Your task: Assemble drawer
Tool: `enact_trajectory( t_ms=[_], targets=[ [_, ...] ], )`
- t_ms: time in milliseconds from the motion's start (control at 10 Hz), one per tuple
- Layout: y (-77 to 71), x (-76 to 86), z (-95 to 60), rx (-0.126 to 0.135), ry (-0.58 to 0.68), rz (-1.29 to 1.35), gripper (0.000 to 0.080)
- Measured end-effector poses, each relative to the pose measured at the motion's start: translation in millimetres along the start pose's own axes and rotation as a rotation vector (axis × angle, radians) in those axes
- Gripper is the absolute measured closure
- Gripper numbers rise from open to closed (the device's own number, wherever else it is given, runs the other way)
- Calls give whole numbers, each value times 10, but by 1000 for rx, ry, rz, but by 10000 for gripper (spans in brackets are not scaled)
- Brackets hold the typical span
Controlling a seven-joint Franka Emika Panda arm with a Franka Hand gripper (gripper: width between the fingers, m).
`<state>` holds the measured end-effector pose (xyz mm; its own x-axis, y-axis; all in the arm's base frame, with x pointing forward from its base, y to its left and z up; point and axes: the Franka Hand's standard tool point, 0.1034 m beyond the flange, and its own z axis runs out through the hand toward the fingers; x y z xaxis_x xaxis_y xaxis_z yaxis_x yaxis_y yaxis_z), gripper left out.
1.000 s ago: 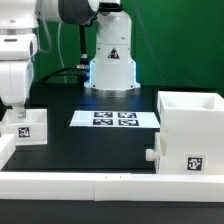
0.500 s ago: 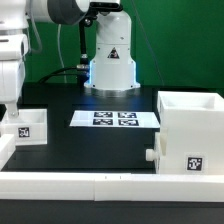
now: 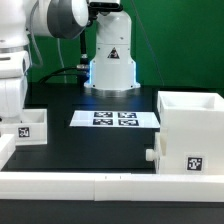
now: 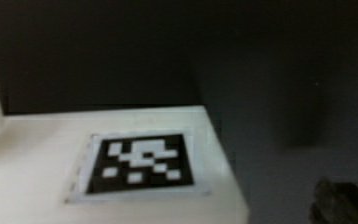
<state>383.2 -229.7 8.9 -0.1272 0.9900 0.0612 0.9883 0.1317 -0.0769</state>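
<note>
A small white drawer part [image 3: 26, 127] with a black-and-white tag [image 3: 24, 132] lies at the exterior view's left. My gripper [image 3: 7, 116] hangs at that left edge, just above and beside it, mostly in view. In the wrist view the part's flat white face [image 4: 51, 140] and its tag [image 4: 144, 163] fill the lower left of the picture close below me. One dark fingertip [image 4: 346, 205] shows far out at the side, none in the middle, so the jaws stand open and empty. A tall white box [image 3: 190, 125] with a tag [image 3: 194, 163] and a small knob [image 3: 151, 156] stands at the right.
The marker board [image 3: 115, 119] lies in the middle of the black table. The arm's white base [image 3: 110, 62] stands behind it. A low white rail [image 3: 90, 186] runs along the front edge.
The arm has shifted toward the exterior view's left and slightly lower, so the gripper is now at the frame edge, still mostly in view. The parts have not moved.
</note>
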Motion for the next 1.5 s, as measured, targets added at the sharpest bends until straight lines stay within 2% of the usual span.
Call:
enact_trajectory(
  t_ms=[100,200,300,500,600,700,800,900,1100,1200,1300,1500],
  targets=[
    [-2,2,4,1,1,0,248],
    [-3,3,5,1,1,0,383],
    [-4,3,6,1,1,0,383],
    [-5,4,9,2,1,0,729],
    [-9,13,1,-1,-1,16,729],
    [-47,110,-28,-5,-4,80,759],
    [-78,352,-47,7,-6,131,760],
    [-19,539,-82,9,-10,145,760],
    [250,912,-238,-10,-26,140,760],
    [329,984,-327,-33,-34,120,760],
    [315,925,-348,-49,-40,134,760],
    [302,934,-317,-42,-36,135,759]
  ],
)
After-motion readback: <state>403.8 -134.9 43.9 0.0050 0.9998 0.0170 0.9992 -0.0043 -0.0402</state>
